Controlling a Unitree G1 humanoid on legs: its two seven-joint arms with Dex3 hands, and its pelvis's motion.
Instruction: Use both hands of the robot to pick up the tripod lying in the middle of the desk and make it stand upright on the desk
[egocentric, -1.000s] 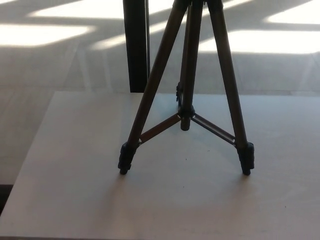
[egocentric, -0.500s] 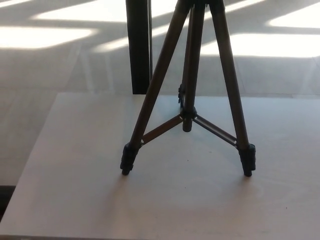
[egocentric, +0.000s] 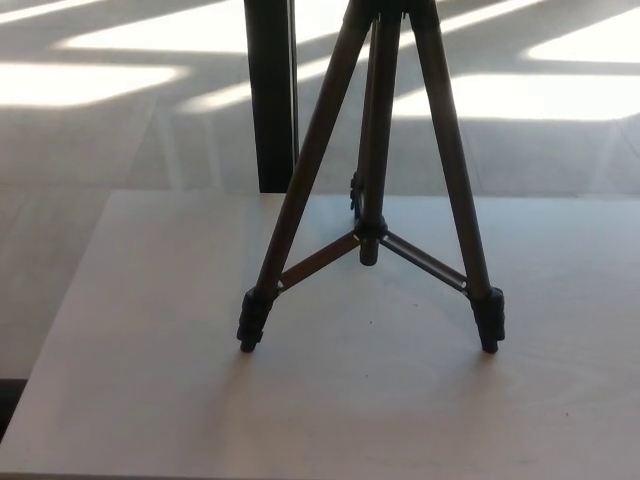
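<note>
Neither hand shows; tripod (egocentric: 375, 170) stands upright on desk (egocentric: 150, 400), no readable writing.

Tripod (egocentric: 372, 180): brown metallic legs with a slight sheen, matt black plastic feet. Bench (egocentric: 150, 400): pale, smooth, matt surface.

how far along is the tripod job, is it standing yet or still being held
Looks done: the tripod stands upright on the desk, legs spread, with its two front feet planted on the surface; the rear foot is hidden behind the center column. In hand: nothing, since neither robot hand shows in the head view, so it seems to stand unsupported. Left: apparently nothing, though the tripod's top is cut off by the picture's edge.
</note>
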